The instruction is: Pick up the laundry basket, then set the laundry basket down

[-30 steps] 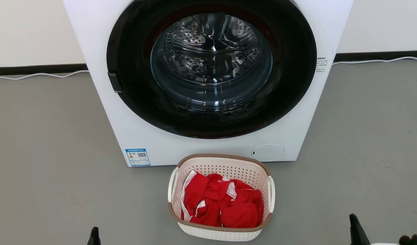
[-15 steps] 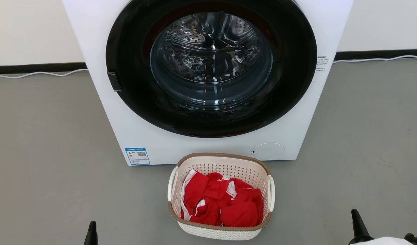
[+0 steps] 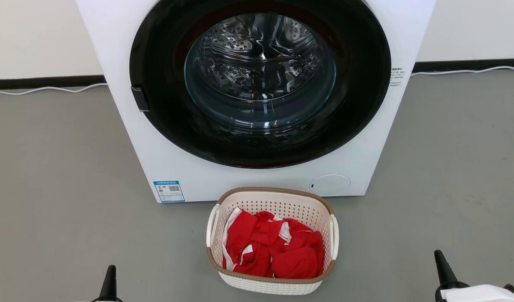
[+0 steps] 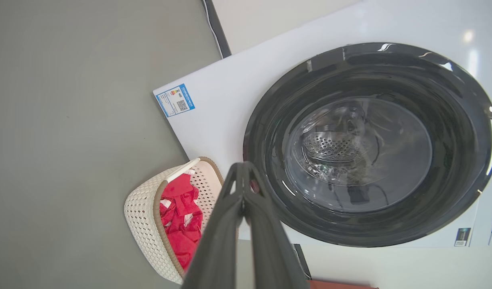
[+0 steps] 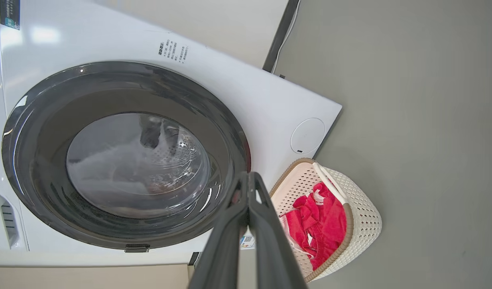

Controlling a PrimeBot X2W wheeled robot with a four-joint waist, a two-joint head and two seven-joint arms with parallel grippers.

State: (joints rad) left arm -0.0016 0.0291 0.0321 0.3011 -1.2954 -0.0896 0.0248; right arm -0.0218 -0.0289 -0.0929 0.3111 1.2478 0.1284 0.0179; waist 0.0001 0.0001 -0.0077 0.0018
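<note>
1. Head view: the small cream-white perforated plastic laundry basket [image 3: 270, 287], brown-rimmed, stands on the grey floor [image 3: 51, 188]. It is just in front of the white front-loading washing machine [image 3: 164, 159], well short of the floor's far edge at the wall, and holds crumpled red cloth [image 3: 282, 251]. Its two white loop handles [image 3: 211, 226] face left and right, so the line through them runs across you. The left gripper [image 3: 110, 279] shows at the lower left corner and the right gripper [image 3: 441, 264] at the lower right. The basket lies ahead and between them, well apart from both, and neither arm is clearly nearer.
2. Left wrist view: the left gripper [image 4: 242, 168] has its two dark fingers pressed together with nothing between them. The laundry basket [image 4: 139, 224] sits to the lower left of them, by the washing machine [image 4: 230, 92].
3. Right wrist view: the right gripper [image 5: 249, 177] is likewise closed and empty. The laundry basket [image 5: 364, 216] sits to the lower right of the fingers.
4. A basket resting on the floor with both grippers empty fits one waiting to be lifted as well as one already set back down.
5. Against the earlier head pictures, both fingertips reach higher into view and more of the pale right forearm [image 3: 483, 292] shows. The whole scene has shifted slightly, which is camera motion, and the basket keeps its place before the washer.
</note>
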